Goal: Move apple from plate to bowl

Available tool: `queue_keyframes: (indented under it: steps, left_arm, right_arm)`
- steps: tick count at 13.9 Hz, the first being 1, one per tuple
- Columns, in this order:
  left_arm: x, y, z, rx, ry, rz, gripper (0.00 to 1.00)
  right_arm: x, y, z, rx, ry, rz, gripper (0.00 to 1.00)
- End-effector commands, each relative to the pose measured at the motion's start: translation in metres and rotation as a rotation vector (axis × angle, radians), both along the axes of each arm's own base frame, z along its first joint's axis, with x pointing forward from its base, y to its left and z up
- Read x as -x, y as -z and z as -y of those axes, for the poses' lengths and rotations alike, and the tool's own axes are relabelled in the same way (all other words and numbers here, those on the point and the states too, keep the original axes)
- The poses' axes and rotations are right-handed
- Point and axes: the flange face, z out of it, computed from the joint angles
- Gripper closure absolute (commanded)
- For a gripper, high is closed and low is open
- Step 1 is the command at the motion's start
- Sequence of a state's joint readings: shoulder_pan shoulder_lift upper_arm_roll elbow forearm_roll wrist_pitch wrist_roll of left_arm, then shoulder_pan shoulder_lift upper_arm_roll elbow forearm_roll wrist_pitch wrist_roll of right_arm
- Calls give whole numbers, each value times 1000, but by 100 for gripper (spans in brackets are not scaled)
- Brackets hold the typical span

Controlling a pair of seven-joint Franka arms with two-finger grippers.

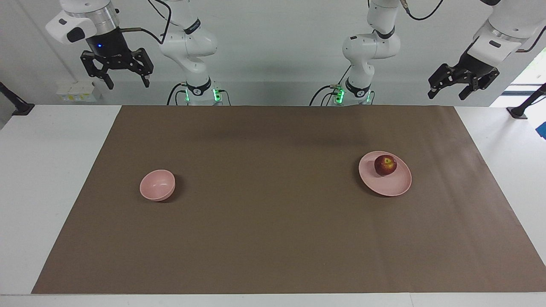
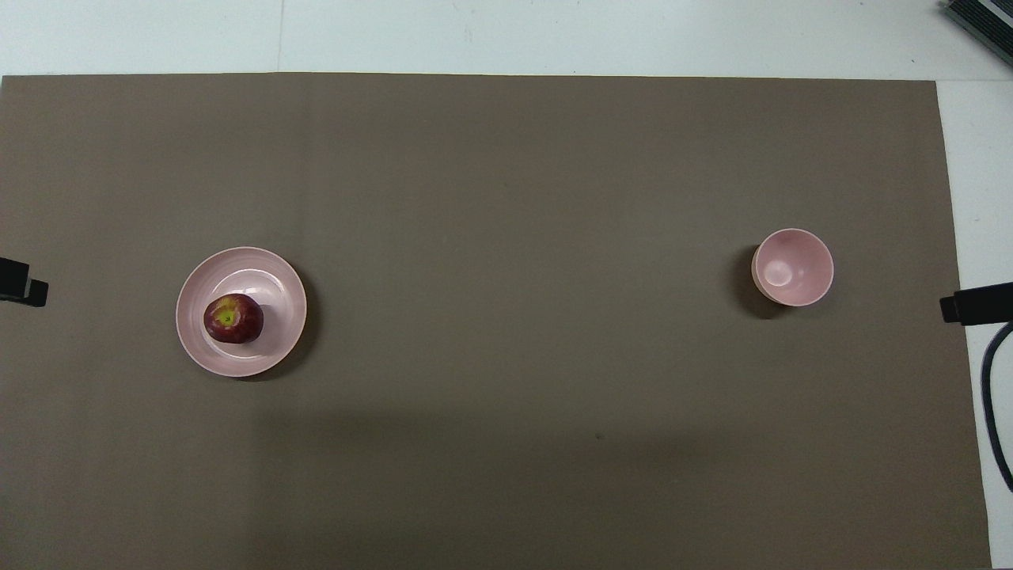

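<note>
The dark red apple [image 1: 385, 165] [image 2: 233, 318] sits on the pale pink plate [image 1: 394, 183] [image 2: 269, 281], on the part nearer the robots, toward the left arm's end of the table. The small pink bowl [image 1: 157, 185] [image 2: 792, 267] stands empty toward the right arm's end. My left gripper [image 1: 447, 94] is open and held high off the mat's end, past the plate. My right gripper [image 1: 128, 83] is open and held high near its base, above the table's edge. The grippers don't show in the overhead view.
A brown mat [image 1: 273, 238] covers most of the white table [image 1: 51, 179]. Small white boxes [image 1: 76, 91] stand at the robots' edge near the right arm. Black stands [image 1: 522, 108] sit at both ends of the table.
</note>
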State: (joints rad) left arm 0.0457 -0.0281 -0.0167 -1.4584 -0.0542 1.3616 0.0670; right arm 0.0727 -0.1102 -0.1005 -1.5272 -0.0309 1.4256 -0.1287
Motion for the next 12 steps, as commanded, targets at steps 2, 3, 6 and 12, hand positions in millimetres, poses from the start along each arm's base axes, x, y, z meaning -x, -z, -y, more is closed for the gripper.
queue_keyframes:
  steps: [2,3,6,12]
  left_arm:
    - [12,-3,1,-15,3,-10,0]
    - [11,-1,2,-12,2,-11,0]
    - [11,-2,4,-10,9,-8,0]
    - [11,12,6,-11,11,-2,0]
  right_arm:
    - [3,-2,1,-10,-11,11,0]
    - [3,-1,1,-9,-11,10,0]
    - [3,-2,1,-8,-13,11,0]
    - [3,-2,1,-8,-13,11,0]
